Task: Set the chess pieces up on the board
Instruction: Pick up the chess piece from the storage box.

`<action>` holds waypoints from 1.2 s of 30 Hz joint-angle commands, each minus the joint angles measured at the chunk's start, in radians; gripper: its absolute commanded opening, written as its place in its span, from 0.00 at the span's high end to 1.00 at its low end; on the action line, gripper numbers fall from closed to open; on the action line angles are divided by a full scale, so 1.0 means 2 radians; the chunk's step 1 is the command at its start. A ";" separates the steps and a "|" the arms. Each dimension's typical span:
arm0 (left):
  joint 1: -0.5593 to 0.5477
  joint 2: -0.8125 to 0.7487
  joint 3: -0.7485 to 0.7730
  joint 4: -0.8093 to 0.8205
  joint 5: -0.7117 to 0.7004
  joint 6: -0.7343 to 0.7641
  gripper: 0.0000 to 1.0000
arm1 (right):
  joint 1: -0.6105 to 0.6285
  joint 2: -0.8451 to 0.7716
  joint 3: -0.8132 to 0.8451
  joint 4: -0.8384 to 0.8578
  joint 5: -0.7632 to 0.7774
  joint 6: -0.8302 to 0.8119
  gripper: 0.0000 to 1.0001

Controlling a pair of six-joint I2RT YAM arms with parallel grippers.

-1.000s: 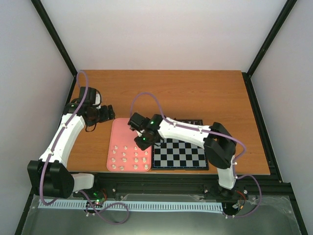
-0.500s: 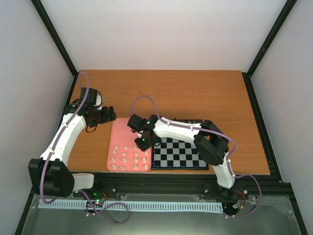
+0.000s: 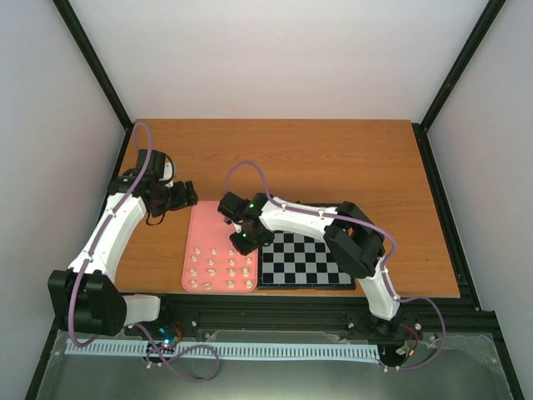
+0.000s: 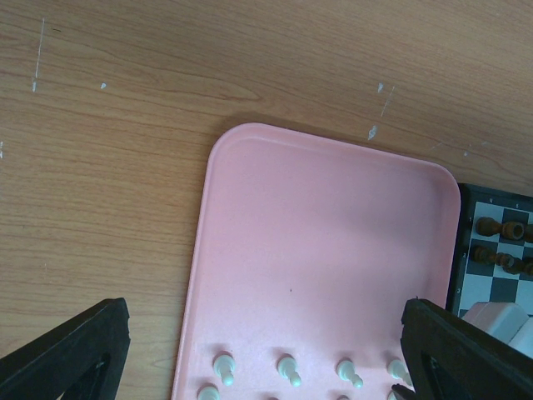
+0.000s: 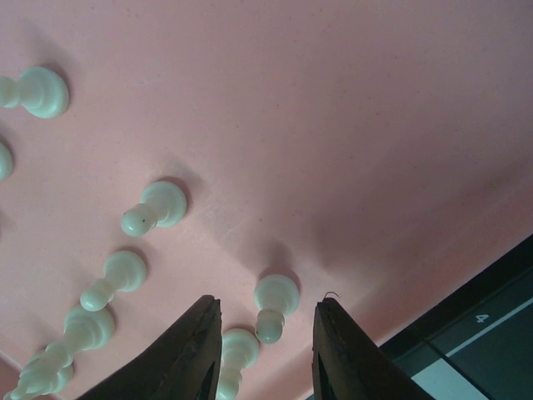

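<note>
Both the left arm [image 3: 108, 237] and the right arm [image 3: 304, 218] are showing smooth white link shells, broken up by blocky black joint housings. A lilac cable [image 3: 143, 142] is looping loose along each arm, and small green lights [image 3: 242, 237] are glowing near the right arm's wrist. The left gripper [image 3: 187, 193] is showing matte black, wedge-shaped fingers [image 4: 75, 350], while the right gripper [image 5: 265, 354] is showing dark, narrow fingers with rounded, tapering tips.

The right arm [image 3: 293, 219] hides the board [image 3: 310, 265] at its far-left corner.
</note>
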 commanded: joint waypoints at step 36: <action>0.002 0.002 -0.004 0.007 0.016 -0.006 0.00 | -0.001 -0.150 -0.132 -0.014 0.019 0.039 0.97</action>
